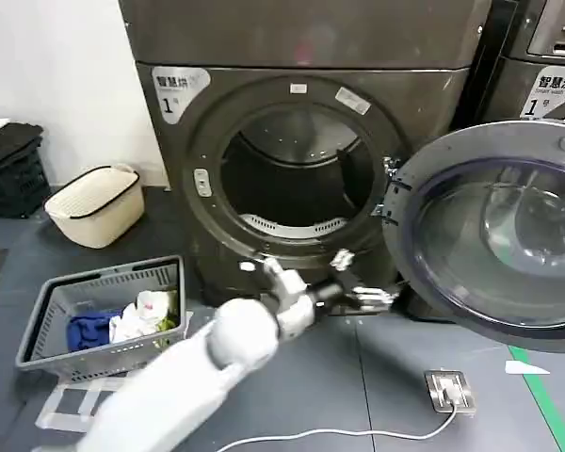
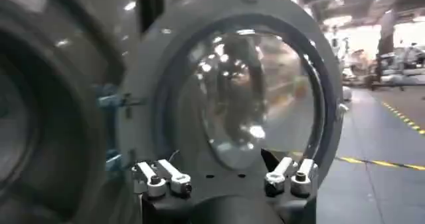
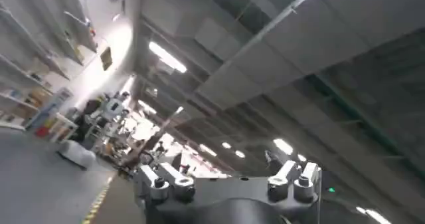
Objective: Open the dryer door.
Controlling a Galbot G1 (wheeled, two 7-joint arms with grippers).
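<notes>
Head view: the dryer door (image 1: pixel 494 235) stands swung wide open to the right of the drum opening (image 1: pixel 297 174). The left pincer (image 1: pixel 363 294) reaches low in front of the dryer (image 1: pixel 301 141), near the door's lower edge, fingers spread, holding nothing.

Left wrist view: the door's glass (image 2: pixel 249 96) faces the open left pincer (image 2: pixel 226 179).

Right wrist view: the right pincer (image 3: pixel 229 182) points toward the ceiling (image 3: pixel 279 52), fingers apart, empty.

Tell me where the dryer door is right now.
In the head view the dryer door hangs swung wide open on the right of the drum opening, hinged at that side, with the left gripper just below its lower left edge.
</notes>
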